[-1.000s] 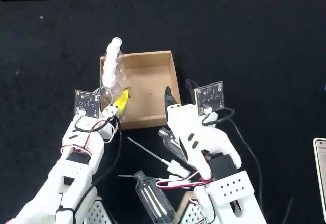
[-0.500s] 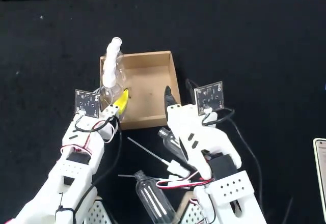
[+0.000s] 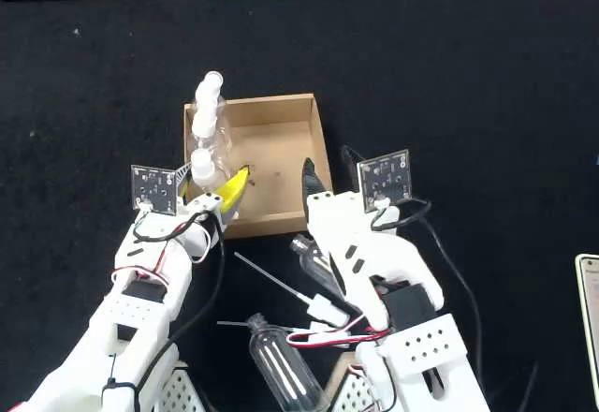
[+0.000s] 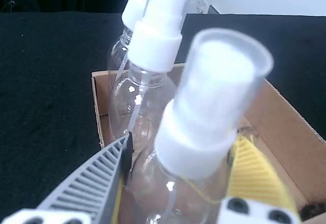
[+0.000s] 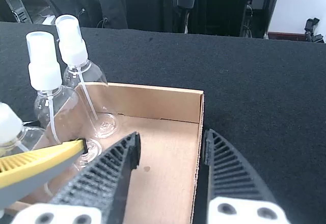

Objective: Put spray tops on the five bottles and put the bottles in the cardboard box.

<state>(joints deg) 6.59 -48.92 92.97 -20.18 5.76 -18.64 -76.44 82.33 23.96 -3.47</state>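
At the box's (image 3: 281, 140) left wall, the left tool (image 3: 213, 189) is opening around a bottle (image 4: 198, 132). One grey finger and one yellow finger stand open on either side of it below the spray head. The bottle stands upright by itself, in line with the units already packed. Judged from this, the step in hand is setting down the third bottle.

Two more capped bottles (image 5: 76, 76) (image 5: 51, 102) stand upright in the box, close together along the same wall. This packing leaves the rest of the floor free for the remaining units.

The right tool (image 5: 170, 137) hangs released over the box's near right rim, with nothing between its jaws. This position keeps it away from the left arm's work.

Count:
- Capped bottles: three, all in the box, one of them between the left tool's open fingers.
- Bare bottles: two (image 3: 281, 360) (image 3: 314, 257), lying on the worktop (image 3: 468, 103) between the arms, the second partly under the right arm.
- Loose spray top (image 3: 323, 309): one seen, its tube pointing away. A second thin tube (image 3: 234, 323) lies nearby; its head cannot be made out.
- Boxes: one.
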